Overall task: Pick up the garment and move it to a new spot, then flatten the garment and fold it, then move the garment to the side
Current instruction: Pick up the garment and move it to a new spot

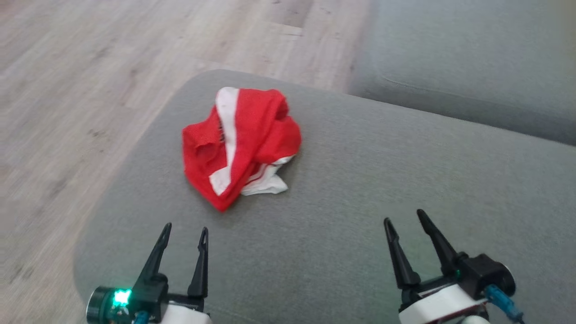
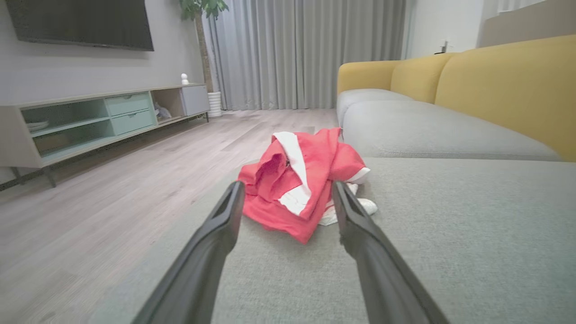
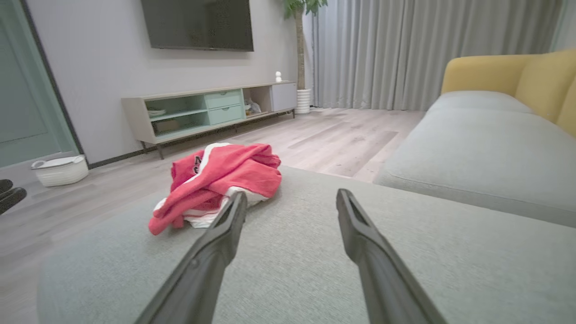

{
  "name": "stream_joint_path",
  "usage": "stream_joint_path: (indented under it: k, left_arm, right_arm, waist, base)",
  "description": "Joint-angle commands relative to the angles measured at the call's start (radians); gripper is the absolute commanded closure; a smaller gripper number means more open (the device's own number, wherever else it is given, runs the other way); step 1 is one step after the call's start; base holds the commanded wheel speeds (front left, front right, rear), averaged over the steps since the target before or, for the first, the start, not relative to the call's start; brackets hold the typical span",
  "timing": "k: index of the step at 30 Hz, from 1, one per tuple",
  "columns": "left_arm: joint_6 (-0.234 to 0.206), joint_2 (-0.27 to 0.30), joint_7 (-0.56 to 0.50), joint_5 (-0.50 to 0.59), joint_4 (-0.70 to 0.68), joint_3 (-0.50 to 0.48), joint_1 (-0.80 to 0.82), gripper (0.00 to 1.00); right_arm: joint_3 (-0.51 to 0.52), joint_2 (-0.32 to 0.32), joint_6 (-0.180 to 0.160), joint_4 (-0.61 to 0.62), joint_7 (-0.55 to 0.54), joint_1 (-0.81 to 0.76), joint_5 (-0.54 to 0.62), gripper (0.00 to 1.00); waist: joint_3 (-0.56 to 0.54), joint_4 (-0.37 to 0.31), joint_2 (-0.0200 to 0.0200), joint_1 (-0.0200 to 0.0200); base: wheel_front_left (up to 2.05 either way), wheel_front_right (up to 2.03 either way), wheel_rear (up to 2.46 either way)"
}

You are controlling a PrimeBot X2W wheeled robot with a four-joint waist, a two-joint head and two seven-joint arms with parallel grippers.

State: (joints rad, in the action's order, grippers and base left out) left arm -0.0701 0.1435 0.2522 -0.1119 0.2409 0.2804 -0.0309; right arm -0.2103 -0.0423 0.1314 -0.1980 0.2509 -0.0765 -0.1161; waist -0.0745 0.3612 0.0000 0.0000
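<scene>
Both grippers hang wide open and empty over the grey cushion (image 1: 360, 189): left gripper (image 1: 186, 231), right gripper (image 1: 402, 218), well short of the crumpled red garment (image 1: 240, 144).

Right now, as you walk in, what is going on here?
A two-armed robot faces a crumpled red-and-white garment lying on a grey sofa cushion. Its left gripper and right gripper hover open and empty short of the cloth, neither touching it. The garment has not yet been picked up.
</scene>
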Motion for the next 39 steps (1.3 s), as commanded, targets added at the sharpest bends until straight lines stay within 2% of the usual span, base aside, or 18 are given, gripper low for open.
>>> stream_joint_path:
  k: [1, 10, 16, 21, 26, 28, 30, 32, 35, 39]
  left_arm:
    - [0.0, 0.005, 0.01, 0.006, -0.033, -0.045, 0.031, 0.0]
    - [0.007, 0.007, 0.01, -0.001, -0.034, -0.059, 0.025, 0.0]
    - [0.04, 0.036, 0.01, 0.012, -0.028, -0.054, 0.079, 0.0]
    - [0.113, 0.088, -0.013, 0.01, 0.006, -0.054, 0.267, 0.0]
    - [0.186, 0.146, -0.156, -0.045, 0.122, -0.032, 0.528, 0.0]
    - [0.196, 0.168, -0.22, -0.094, 0.182, -0.017, 0.627, 0.0]
    - [0.2, 0.212, -0.261, -0.113, 0.229, 0.042, 0.722, 0.0]
    - [0.2, 0.239, -0.3, -0.178, 0.277, 0.09, 0.796, 0.0]
    - [0.2, 0.287, -0.361, -0.264, 0.348, 0.162, 0.887, 0.0]
    - [0.201, 0.314, -0.391, -0.372, 0.448, 0.2, 0.956, 0.0]
  right_arm:
    - [-0.027, -0.008, -0.001, 0.036, 0.011, 0.026, -0.01, 0.0]
    - [-0.043, -0.008, -0.001, 0.034, 0.011, 0.023, -0.032, 0.0]
    - [-0.049, -0.008, -0.001, 0.032, 0.011, 0.04, -0.047, 0.0]
    - [-0.058, -0.008, -0.001, 0.046, 0.011, 0.086, -0.03, 0.0]
    - [-0.04, -0.008, -0.001, 0.056, 0.011, 0.133, 0.001, 0.0]
    - [-0.036, -0.008, -0.001, 0.06, 0.011, 0.156, 0.012, 0.0]
    - [-0.038, -0.008, -0.001, 0.064, 0.011, 0.178, 0.022, 0.0]
    - [-0.044, -0.008, -0.001, 0.067, 0.011, 0.198, 0.028, 0.0]
    - [-0.041, -0.008, -0.001, 0.073, 0.011, 0.22, 0.028, 0.0]
    - [-0.051, -0.008, -0.001, 0.08, 0.011, 0.241, 0.028, 0.0]
  waist:
    - [-0.004, 0.036, 0.0, 0.0]
    - [0.007, 0.073, 0.0, 0.0]
    - [0.047, 0.047, 0.0, 0.0]
    - [0.132, -0.008, 0.0, 0.0]
    - [0.229, -0.063, 0.0, 0.0]
    - [0.266, -0.086, 0.0, 0.0]
    - [0.299, -0.11, 0.0, 0.0]
    - [0.329, -0.134, 0.0, 0.0]
    - [0.364, -0.159, 0.0, 0.0]
    - [0.4, -0.189, 0.0, 0.0]
  base:
    - [0.0, 0.0, 0.0]
    - [0.0, 0.0, 0.0]
    - [0.0, 0.0, 0.0]
    - [0.0, 0.0, 0.0]
    - [0.0, 0.0, 0.0]
    - [0.0, 0.0, 0.0]
    - [0.0, 0.0, 0.0]
    - [0.0, 0.0, 0.0]
    - [0.0, 0.0, 0.0]
    - [0.0, 0.0, 0.0]
